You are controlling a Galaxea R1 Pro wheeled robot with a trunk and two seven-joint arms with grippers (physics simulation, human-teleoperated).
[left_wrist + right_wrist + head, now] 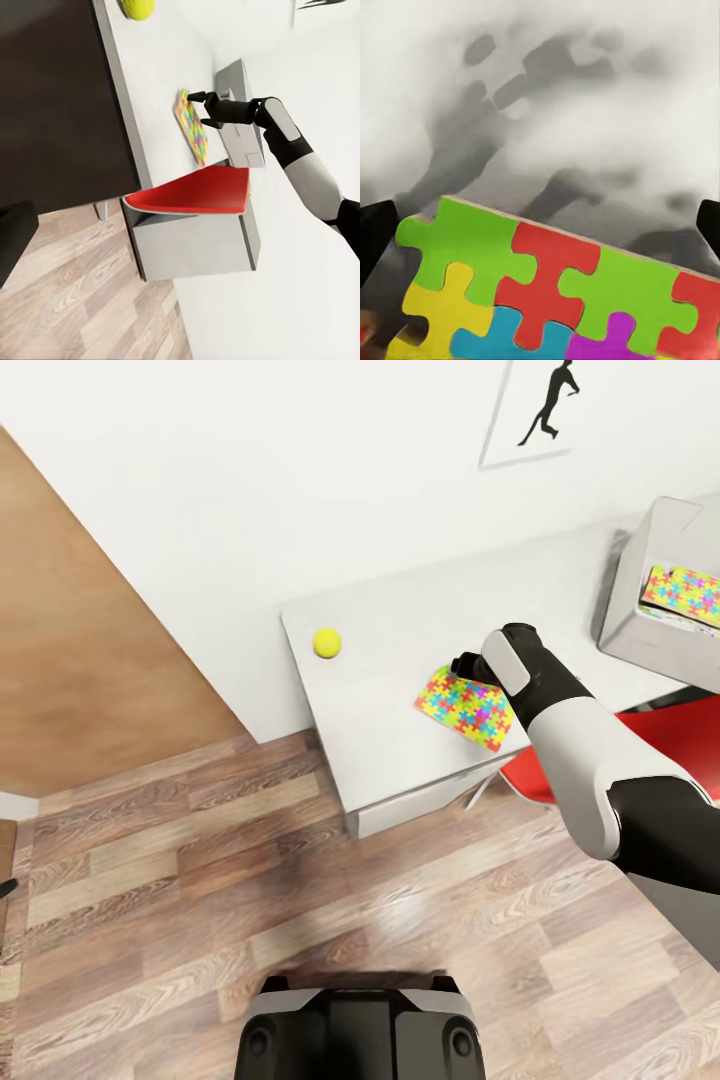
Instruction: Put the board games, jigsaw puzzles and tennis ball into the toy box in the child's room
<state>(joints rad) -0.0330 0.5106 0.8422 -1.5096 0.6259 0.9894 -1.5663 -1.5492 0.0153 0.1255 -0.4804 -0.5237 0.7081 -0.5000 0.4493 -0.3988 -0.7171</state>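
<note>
A jigsaw puzzle (466, 705) lies on the pale table (390, 630) near its front edge. My right gripper (463, 665) hovers over the puzzle's far side, open, nothing held. In the right wrist view the puzzle (547, 300) sits between the spread fingertips (376, 232) of that gripper (544, 229). The tennis ball (326, 643) rests near the table's left end. At the right stands the grey toy box (625, 620) with a second jigsaw puzzle (685, 592) inside. The left wrist view shows the ball (136, 6), puzzle (192, 126), right gripper (201, 110) and toy box (244, 142).
A red chair (660, 740) is tucked under the table beside my right arm; it shows too in the left wrist view (195, 193). A black silhouette poster (545, 405) hangs on the white wall. Wood-plank floor (300, 880) lies between my base and the table.
</note>
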